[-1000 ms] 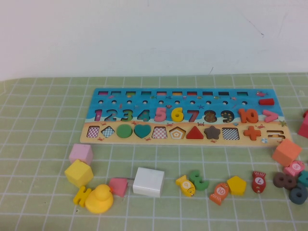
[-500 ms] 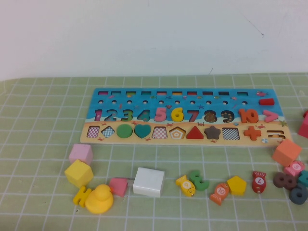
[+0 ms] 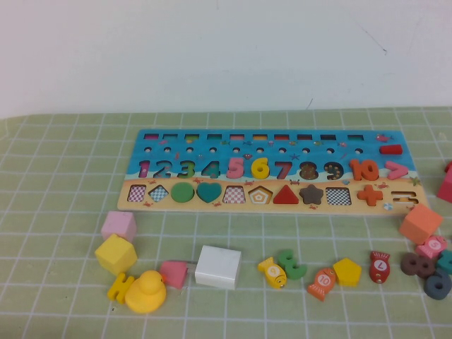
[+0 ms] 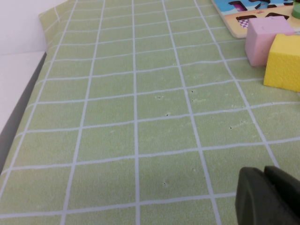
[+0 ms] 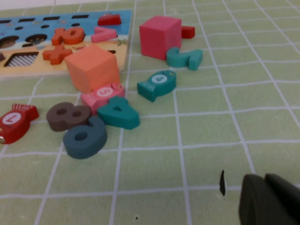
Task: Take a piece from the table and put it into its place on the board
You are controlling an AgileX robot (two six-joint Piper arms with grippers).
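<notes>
While the yellow "6" sits in its recess on the puzzle board, the right gripper, jaws closed and empty, and the left gripper, apparently closed too, hover well above the mat, well toward six o'clock.

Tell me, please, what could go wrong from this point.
The yellow 6 already sits in the board, so a fresh grab might unseat it. The right gripper, shut and well above the mat, could scatter the slate digit and teal 4 nearby. The left gripper, shut, could knock the yellow block.
</notes>
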